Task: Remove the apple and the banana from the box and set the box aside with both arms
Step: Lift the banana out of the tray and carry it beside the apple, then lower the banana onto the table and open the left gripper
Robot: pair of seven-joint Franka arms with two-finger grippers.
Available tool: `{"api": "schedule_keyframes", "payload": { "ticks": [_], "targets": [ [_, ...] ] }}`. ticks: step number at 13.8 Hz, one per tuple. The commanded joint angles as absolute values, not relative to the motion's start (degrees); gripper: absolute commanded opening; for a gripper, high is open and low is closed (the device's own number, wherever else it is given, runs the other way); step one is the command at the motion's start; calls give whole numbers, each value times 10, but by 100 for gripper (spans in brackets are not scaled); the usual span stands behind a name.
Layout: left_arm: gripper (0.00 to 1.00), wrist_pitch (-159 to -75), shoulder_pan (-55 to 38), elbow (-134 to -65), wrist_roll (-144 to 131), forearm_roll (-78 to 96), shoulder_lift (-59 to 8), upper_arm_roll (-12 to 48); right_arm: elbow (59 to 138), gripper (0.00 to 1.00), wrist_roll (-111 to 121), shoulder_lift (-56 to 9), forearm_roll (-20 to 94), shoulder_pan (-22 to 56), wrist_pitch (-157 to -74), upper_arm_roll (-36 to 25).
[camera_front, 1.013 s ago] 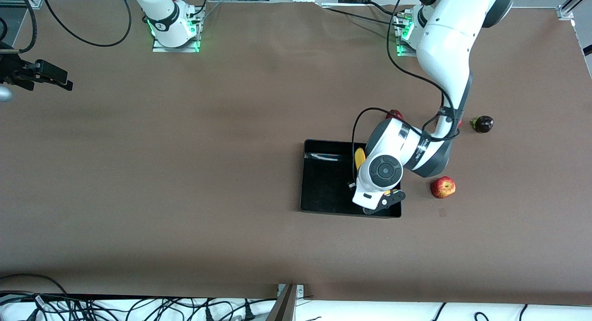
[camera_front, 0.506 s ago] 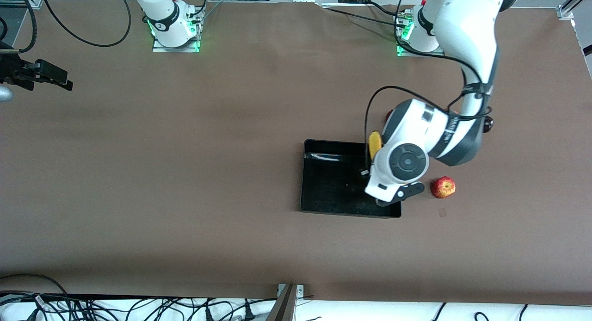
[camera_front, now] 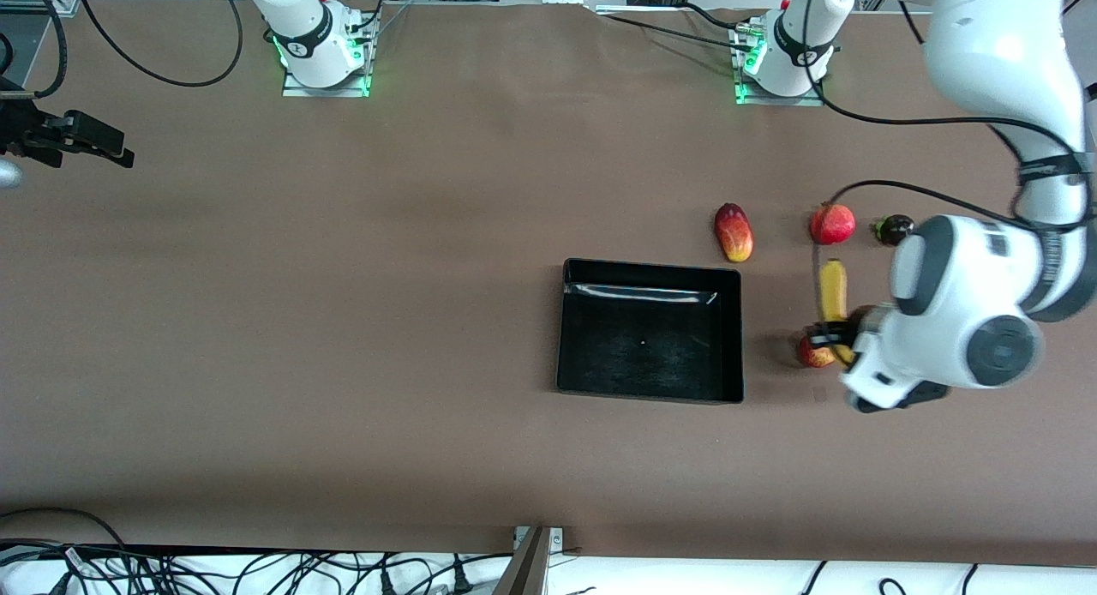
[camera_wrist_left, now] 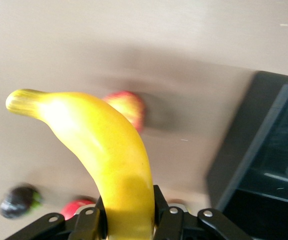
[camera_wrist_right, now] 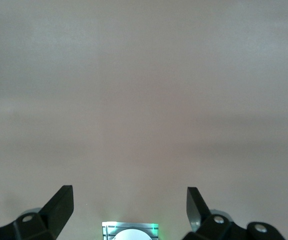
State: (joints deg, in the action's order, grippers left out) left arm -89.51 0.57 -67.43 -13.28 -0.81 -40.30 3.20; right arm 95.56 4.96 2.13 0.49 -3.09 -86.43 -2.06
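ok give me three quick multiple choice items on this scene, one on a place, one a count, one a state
1. Where is the banana?
A. lying in the box
B. held in the air over the apple
C. beside the mango

2. How many fruits are inside the box?
A. none
B. one
C. two

3. How is the right gripper?
A. shut on the apple
B. shut on nothing
C. open

Answers:
1 B: the left gripper is shut on the banana above the apple.
2 A: only bare black floor shows inside the box.
3 C: its fingers stand wide apart, with nothing between them, as it waits at the right arm's end of the table.

mango (camera_front: 734,232), pomegranate (camera_front: 832,224), dark fruit (camera_front: 894,229)
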Motion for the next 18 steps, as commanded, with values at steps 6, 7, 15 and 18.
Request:
{"api": "schedule_keyframes", "payload": {
  "ticks": [6, 7, 15, 18],
  "targets": [
    [0, -1064, 78, -790, 7, -57, -421, 51, 949, 100, 54, 20, 17, -35, -857, -20],
    [0, -1089, 83, -809, 11, -68, -421, 52, 948, 100, 54, 20, 17, -36, -857, -20],
    [0, -1177, 178, -872, 60, -152, -433, 114, 948, 100, 55, 20, 17, -36, -857, -20],
    [0, -1200, 179, -882, 58, -167, -447, 114, 948, 100, 55, 20, 17, -36, -857, -20]
  ]
}}
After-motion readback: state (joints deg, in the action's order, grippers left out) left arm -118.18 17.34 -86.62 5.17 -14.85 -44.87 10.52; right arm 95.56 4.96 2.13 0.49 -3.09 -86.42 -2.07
